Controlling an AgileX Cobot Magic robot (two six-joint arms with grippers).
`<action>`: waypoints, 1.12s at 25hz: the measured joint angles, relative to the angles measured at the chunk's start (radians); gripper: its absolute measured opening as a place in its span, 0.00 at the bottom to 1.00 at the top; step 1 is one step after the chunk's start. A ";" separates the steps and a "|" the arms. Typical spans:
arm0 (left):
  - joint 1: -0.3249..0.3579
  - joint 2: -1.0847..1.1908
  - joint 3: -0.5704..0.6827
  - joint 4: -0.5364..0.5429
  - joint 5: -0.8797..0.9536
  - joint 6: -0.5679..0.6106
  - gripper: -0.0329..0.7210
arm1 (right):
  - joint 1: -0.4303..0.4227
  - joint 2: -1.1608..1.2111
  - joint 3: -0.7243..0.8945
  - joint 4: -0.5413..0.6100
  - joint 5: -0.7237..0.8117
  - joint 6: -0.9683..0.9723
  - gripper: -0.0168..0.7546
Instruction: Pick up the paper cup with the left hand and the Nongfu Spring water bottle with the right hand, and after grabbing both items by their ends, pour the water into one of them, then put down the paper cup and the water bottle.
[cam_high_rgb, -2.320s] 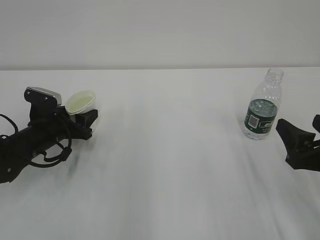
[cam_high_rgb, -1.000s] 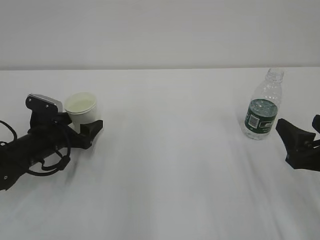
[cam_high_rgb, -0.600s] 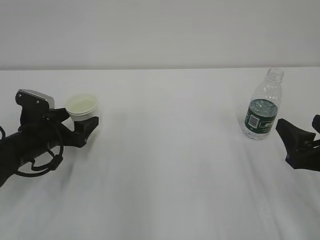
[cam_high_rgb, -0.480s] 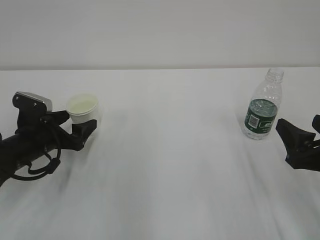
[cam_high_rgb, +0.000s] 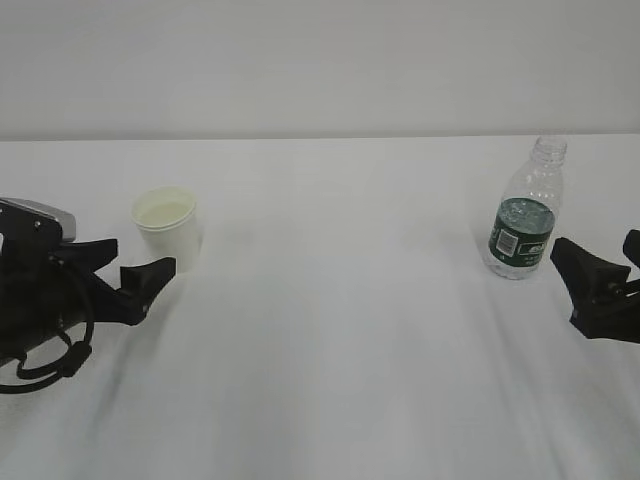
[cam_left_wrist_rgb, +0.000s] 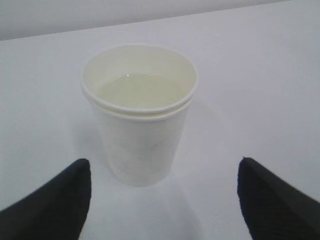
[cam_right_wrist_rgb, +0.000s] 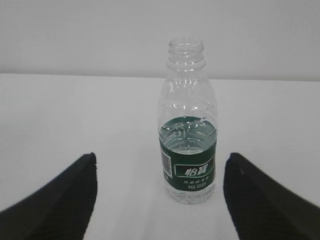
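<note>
Standing cup (cam_left_wrist_rgb: 140, 112) just beyond open left pincer (cam_left_wrist_rgb: 162, 197).

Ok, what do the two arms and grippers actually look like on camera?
Both are matte black. The left gripper sits on a thick black arm with looped black cables and a grey box-shaped camera module on top. The right gripper shows only blunt, wedge-shaped black fingers; no markings visible.
</note>
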 joint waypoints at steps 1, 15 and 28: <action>0.000 -0.018 0.018 -0.007 0.000 -0.013 0.92 | 0.000 0.000 0.000 0.000 0.000 0.000 0.79; 0.000 -0.360 0.169 -0.065 0.000 -0.032 0.85 | 0.000 -0.150 -0.002 0.023 0.028 0.071 0.79; 0.000 -0.668 0.176 -0.070 0.224 -0.083 0.83 | 0.000 -0.477 -0.209 0.032 0.568 0.045 0.78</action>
